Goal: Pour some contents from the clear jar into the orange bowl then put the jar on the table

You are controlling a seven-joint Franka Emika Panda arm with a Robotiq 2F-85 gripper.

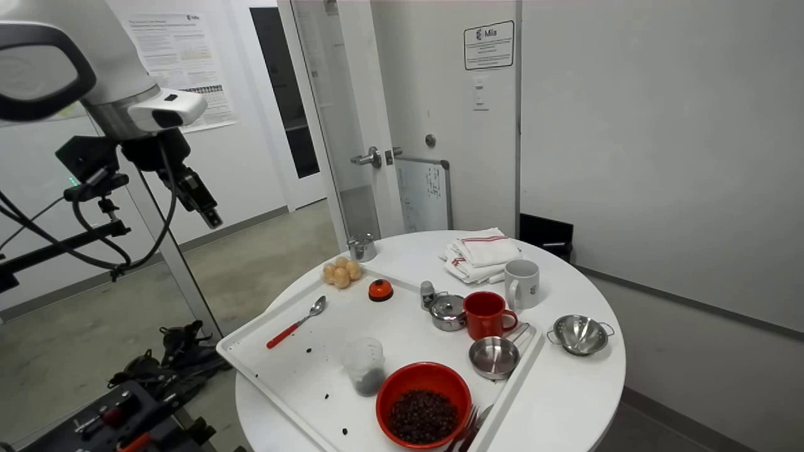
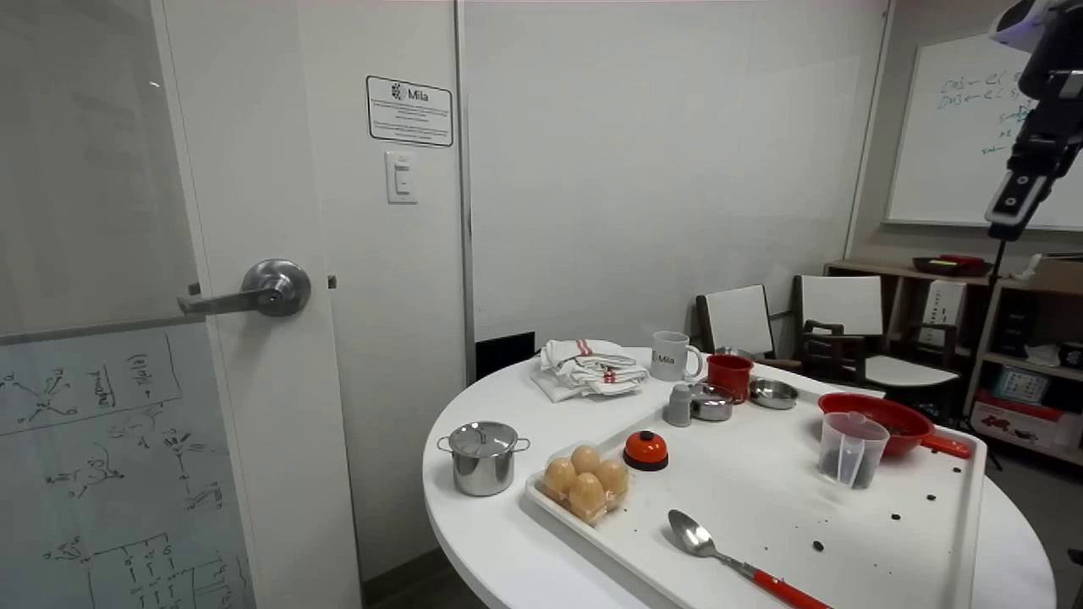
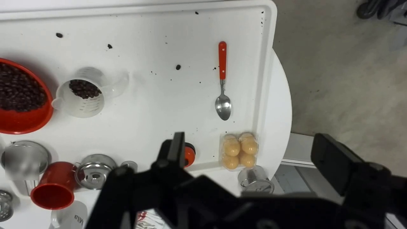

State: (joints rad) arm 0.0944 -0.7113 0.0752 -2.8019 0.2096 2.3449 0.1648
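The clear jar [image 1: 366, 367] is a see-through measuring cup with dark beans in its bottom. It stands upright on the white tray [image 1: 339, 320], close beside the orange bowl [image 1: 453, 383]; I cannot tell if they touch. In an exterior view the jar [image 2: 850, 448] stands in front of the bowl [image 2: 912, 444]. The wrist view shows the jar [image 3: 87, 108] and the bowl [image 3: 30, 121], half full of dark beans, at the left. The round white table [image 1: 578, 402] carries the tray. My gripper [image 3: 249, 144] is open and empty, high above the table [image 1: 212, 221].
A red-handled spoon [image 3: 222, 79], a pack of eggs [image 3: 240, 151] and an orange bell [image 1: 380, 290] are on the tray. A steel pot [image 2: 483, 461], red mug [image 1: 485, 314], steel pan [image 1: 494, 358], white mug [image 1: 522, 282], colander [image 1: 581, 334] and towels [image 1: 483, 254] stand around. Loose beans lie scattered.
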